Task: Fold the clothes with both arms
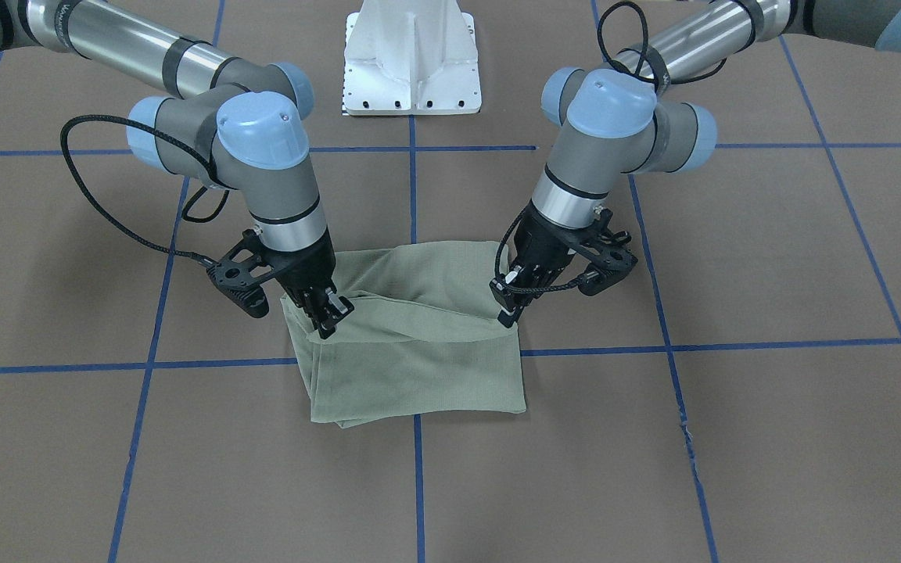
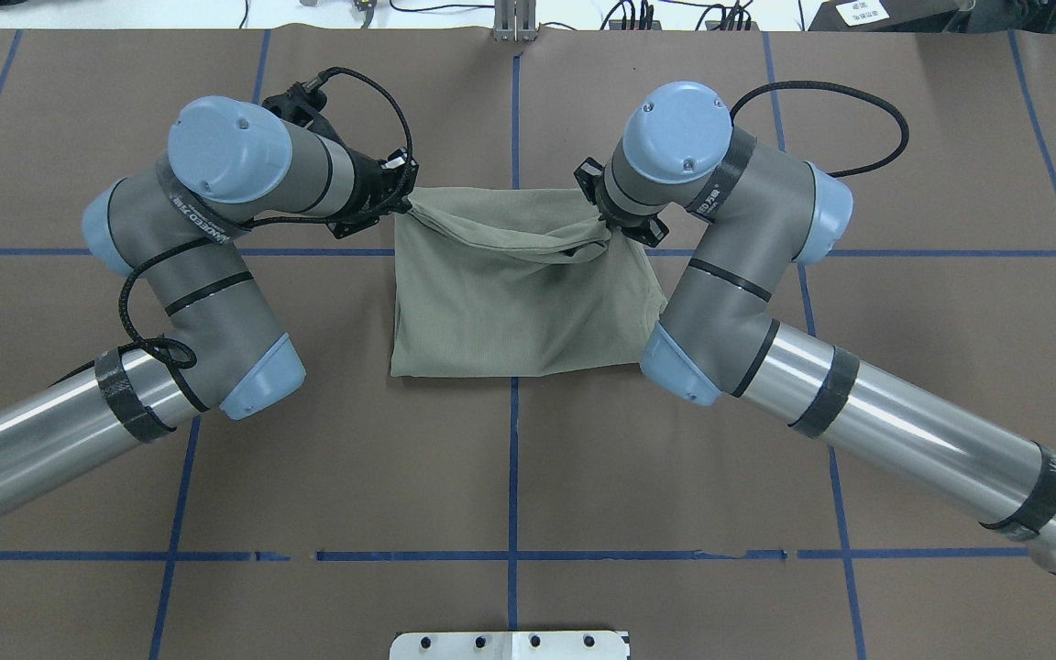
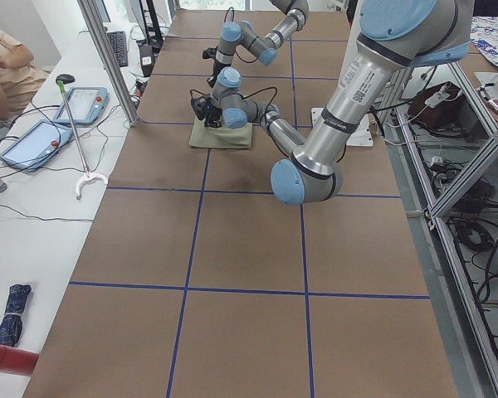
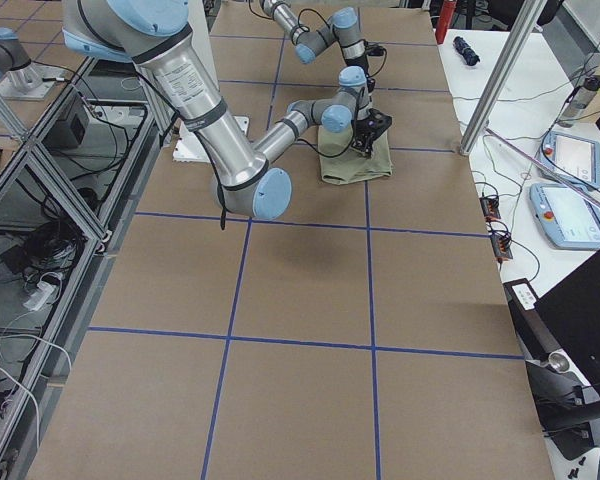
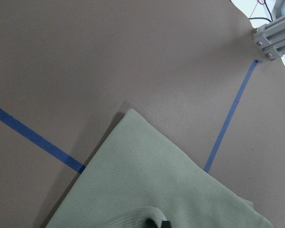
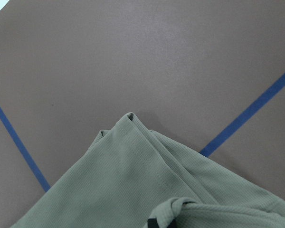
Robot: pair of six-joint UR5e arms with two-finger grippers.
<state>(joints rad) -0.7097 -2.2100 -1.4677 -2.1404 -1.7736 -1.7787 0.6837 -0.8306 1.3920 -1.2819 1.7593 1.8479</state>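
Two corners of the folded green shirt (image 1: 419,367) are pinched. Front view: right gripper (image 1: 331,314) clamped on cloth at its 10 o'clock, left gripper (image 1: 507,305) at 2 o'clock. Overhead view: shirt lies on the table (image 2: 766,458), toward 12 o'clock from centre, raised edge sagging between both.

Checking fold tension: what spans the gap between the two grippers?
Only the lifted edge of the sage-green shirt, sagging from the left gripper to the right gripper; the overhead view shows it.

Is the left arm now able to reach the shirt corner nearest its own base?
Probably yes, once freed: the left gripper is shut on the shirt at its far edge. The near corner lies uncovered, with nothing in between.
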